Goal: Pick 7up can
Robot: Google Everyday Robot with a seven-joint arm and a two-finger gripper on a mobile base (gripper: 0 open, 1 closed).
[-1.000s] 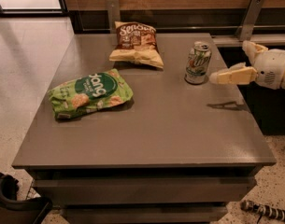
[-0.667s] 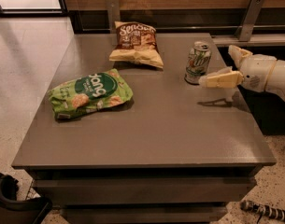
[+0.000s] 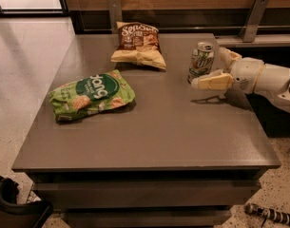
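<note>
Camera view, and we finally have the gripper [image 3: 209,69] where we want it. A second ago it was hanging out over the table's [image 3: 159,127] right edge (right as we see it), a clear gap short of the can [image 3: 201,61]. Now it has slid further in over the table. The near finger [image 3: 213,82] reaches across the front of the can's base, and the other one sits at its back side. The jaws are spread wide with nothing held yet, but the can looks like it's partly between them.

The can hasn't budged through any of this. It stands upright near the table's right rear corner, green markings facing us, silver top showing. We can't tell if the near finger is already touching it or just shy of it.

So we figure the approach is pretty much done, and the next step is a squeeze. The thing to watch is nudging a light can over before the close.

The brown bag [image 3: 137,44] at the table's rear middle and the green bag [image 3: 91,95] on its left side are well out of the way.
</note>
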